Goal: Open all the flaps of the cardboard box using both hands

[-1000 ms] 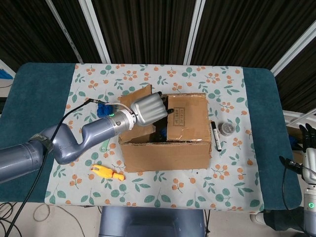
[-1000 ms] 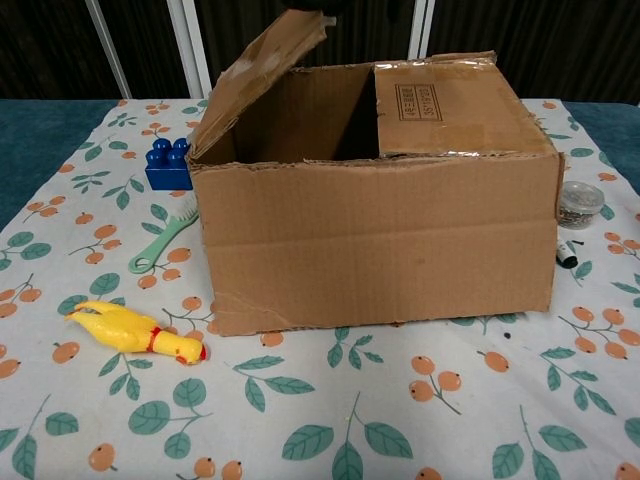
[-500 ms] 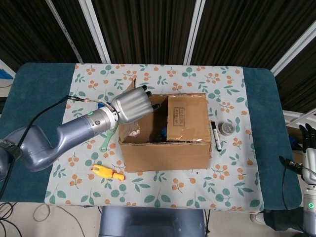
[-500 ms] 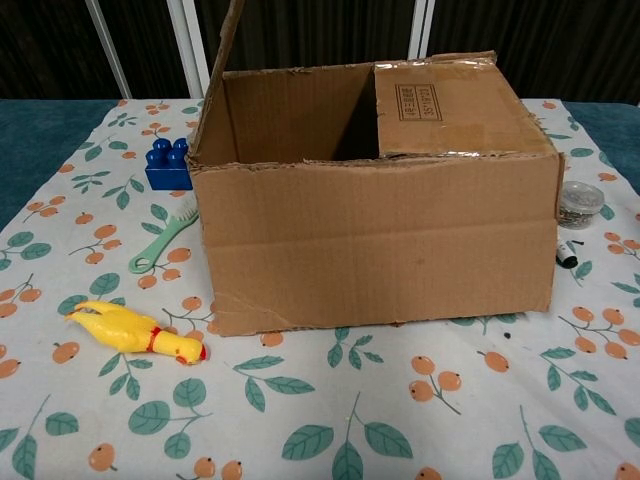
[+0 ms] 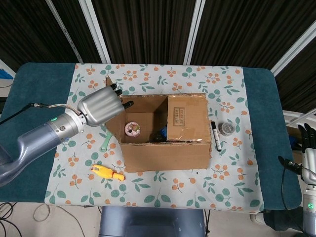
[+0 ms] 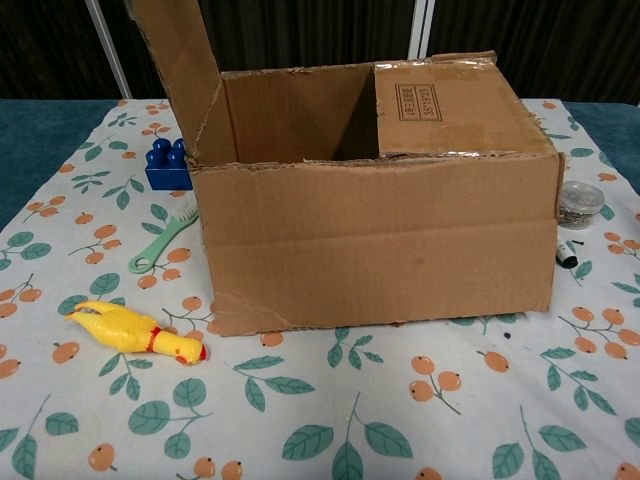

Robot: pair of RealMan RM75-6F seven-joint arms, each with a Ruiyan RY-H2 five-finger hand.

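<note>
The cardboard box (image 5: pixel 165 153) stands mid-table, also seen as the box (image 6: pixel 380 240) in the chest view. Its left flap (image 6: pixel 180 60) is raised and leans outward to the left. My left hand (image 5: pixel 101 106) lies against that flap's inner face with fingers partly curled, gripping nothing. The right flap (image 5: pixel 186 117) lies flat over the box's right half. Through the uncovered half I see a pink round item (image 5: pixel 132 129) on the bottom. My right hand (image 5: pixel 308 143) hangs off the table's right edge, far from the box, fingers extended and empty.
A yellow rubber chicken (image 6: pixel 135 330), a green brush (image 6: pixel 165 240) and a blue block (image 6: pixel 167 165) lie left of the box. A black marker (image 5: pixel 216 136) and a small jar (image 5: pixel 227 129) sit at its right side.
My left hand has swept leftward, swinging the left flap from slanting over the box up past vertical to lean outward. The right hand has not moved.
</note>
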